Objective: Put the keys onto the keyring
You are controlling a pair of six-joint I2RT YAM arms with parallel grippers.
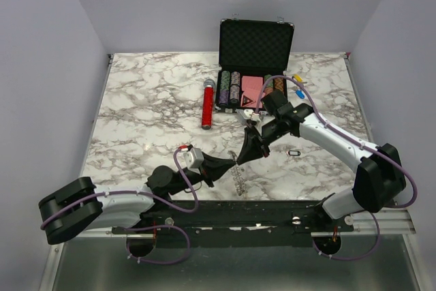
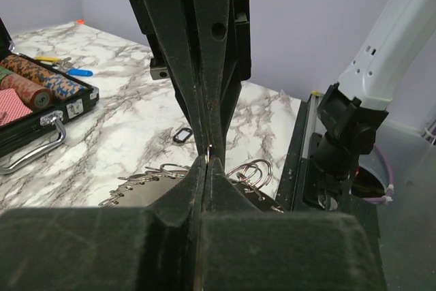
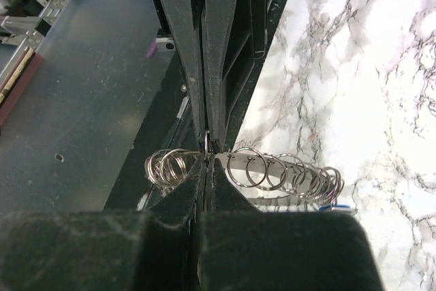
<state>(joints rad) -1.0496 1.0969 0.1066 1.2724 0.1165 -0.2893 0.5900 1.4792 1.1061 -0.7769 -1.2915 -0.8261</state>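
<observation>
thin metal keyring (image 1: 237, 170), looped silver rings (image 3: 272, 172), marbled table (image 3: 354, 66)

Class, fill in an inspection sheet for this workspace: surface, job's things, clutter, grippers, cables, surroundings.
Surface: marble table, veined grey.
Job's things: keyring between the grippers; dark tag lying apart, right of it.
Clutter: open chip case, red cylinder, blue and yellow tags at the far side.
Grippers: left gripper and right gripper both shut, tip to tip on the keyring.
Cables: purple cables looped along both arms.
Surroundings: plain walls; a blue bin and metal rails also seen.
</observation>
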